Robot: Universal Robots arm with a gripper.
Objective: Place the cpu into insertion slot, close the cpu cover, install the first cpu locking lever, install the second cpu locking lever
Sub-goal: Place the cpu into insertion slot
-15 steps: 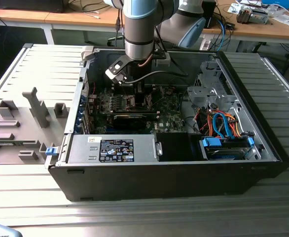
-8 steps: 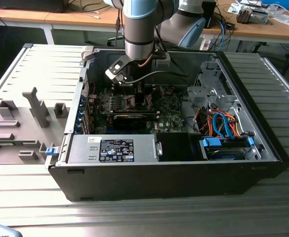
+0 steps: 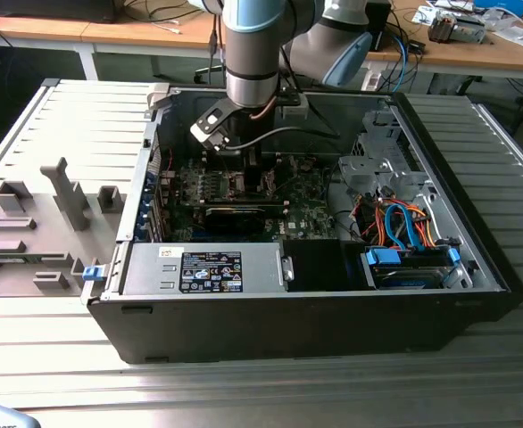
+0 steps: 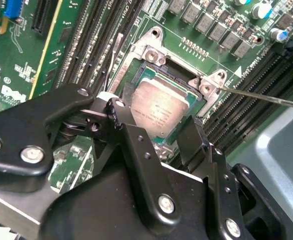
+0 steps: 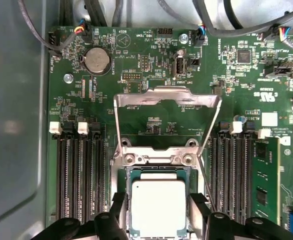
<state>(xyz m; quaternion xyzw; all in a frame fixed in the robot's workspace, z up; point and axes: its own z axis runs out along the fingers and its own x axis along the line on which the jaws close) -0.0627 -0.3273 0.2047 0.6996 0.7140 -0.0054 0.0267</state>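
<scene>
**A:** What do we have, big to small?

**B:** Ribbed metal table (image 3: 244, 392) with the open computer case (image 3: 288, 330) on it. A grey tray of fixtures (image 3: 38, 232) sits at the exterior view's left. The arm (image 3: 257, 53) drops into the case near its far wall. The power supply box (image 3: 203, 272) runs along the near wall. Blue and orange cables (image 3: 404, 227) are at the exterior view's right, well apart from the arm.

**A:** Around the socket?

**B:** Green board (image 5: 151, 60), with rows of black memory slots (image 5: 79, 175) on both sides, close to the fingers. The cover (image 5: 166, 92) stands raised off the socket (image 5: 158, 169), so nothing lies over the chip (image 5: 158, 207). The chip lies flat in the socket, silver top up.

**A:** Gripper?

**B:** The gripper (image 5: 158, 200) straddles the chip. We read the fingers (image 5: 119, 212) as spread, one on each side, just outside the chip's edges and not clamping it. In the second wrist view a thin metal rod (image 4: 261, 93) runs from the socket's corner across the memory slots.
</scene>
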